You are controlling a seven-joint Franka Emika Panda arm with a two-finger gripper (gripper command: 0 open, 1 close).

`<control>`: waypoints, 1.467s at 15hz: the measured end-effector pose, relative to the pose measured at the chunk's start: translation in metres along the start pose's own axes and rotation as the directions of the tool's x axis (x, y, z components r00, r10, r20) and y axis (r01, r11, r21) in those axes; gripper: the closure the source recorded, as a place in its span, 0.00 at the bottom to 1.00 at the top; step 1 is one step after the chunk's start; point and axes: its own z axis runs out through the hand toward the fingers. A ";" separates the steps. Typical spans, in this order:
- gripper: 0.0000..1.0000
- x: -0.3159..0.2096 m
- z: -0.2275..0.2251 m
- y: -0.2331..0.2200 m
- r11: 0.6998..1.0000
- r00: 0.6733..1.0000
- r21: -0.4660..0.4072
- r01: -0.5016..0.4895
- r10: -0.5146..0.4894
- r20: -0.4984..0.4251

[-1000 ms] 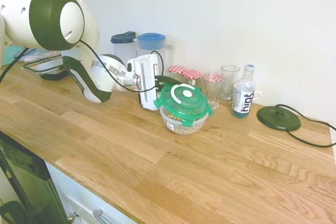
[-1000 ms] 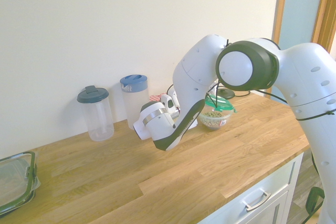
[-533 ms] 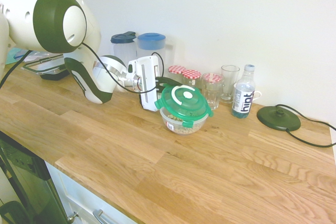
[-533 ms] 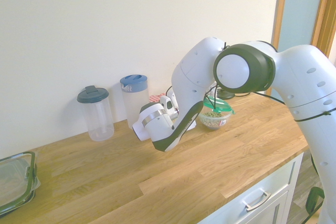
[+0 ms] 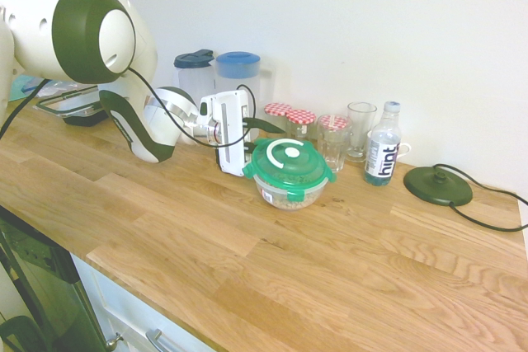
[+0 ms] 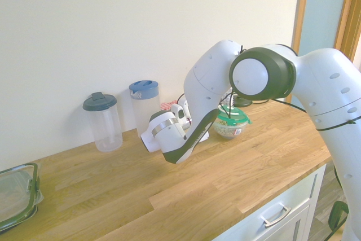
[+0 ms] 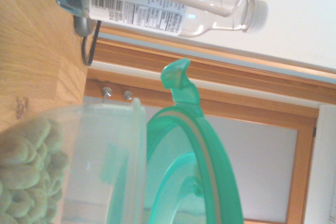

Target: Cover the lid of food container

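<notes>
The round green lid (image 5: 289,161) with its white ring lies tilted on the food container (image 5: 288,193), a small clear bowl of cereal rings on the wooden counter (image 5: 247,253). My gripper (image 5: 276,133) reaches in sideways from the left, at the lid's back-left rim. Its dark fingers (image 5: 264,127) stand one above the rim, one at or under it, slightly apart and open, and the lid rests on the bowl, not in them. In the second exterior view the arm hides most of the hand; the lid (image 6: 230,119) and the container (image 6: 227,131) show behind it. The wrist view shows the lid (image 7: 210,150) edge-on against the container (image 7: 100,171).
Two lidded pitchers (image 5: 216,72), red-checked jars (image 5: 301,119), two glasses (image 5: 360,125) and a water bottle (image 5: 382,150) line the wall behind the bowl. A black round base (image 5: 437,185) with a cord lies to the right. A rectangular container (image 5: 70,105) sits far back left.
The lid, tilted and held above the bowl before, has dropped onto it, still tilted. The fingers have parted a little. The arm has hardly moved.
</notes>
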 end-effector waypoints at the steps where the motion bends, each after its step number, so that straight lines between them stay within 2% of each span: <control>1: 0.00 0.000 -0.001 -0.001 1.000 1.000 0.010 0.001 -0.001 0.004; 2: 0.00 0.002 -0.002 0.000 1.000 1.000 0.015 0.001 -0.001 0.012; 5: 0.00 0.015 -0.005 0.007 0.997 0.993 0.076 0.004 -0.013 0.119; 10: 0.00 0.026 0.016 0.012 0.993 0.966 0.121 -0.004 -0.028 0.256; 15: 0.00 0.029 0.012 0.023 0.985 0.941 0.169 -0.022 -0.037 0.336; 19: 0.00 0.051 0.013 0.053 0.976 0.923 0.211 -0.059 -0.027 0.383; 22: 0.00 0.064 0.014 0.075 0.961 0.896 0.265 -0.078 -0.049 0.441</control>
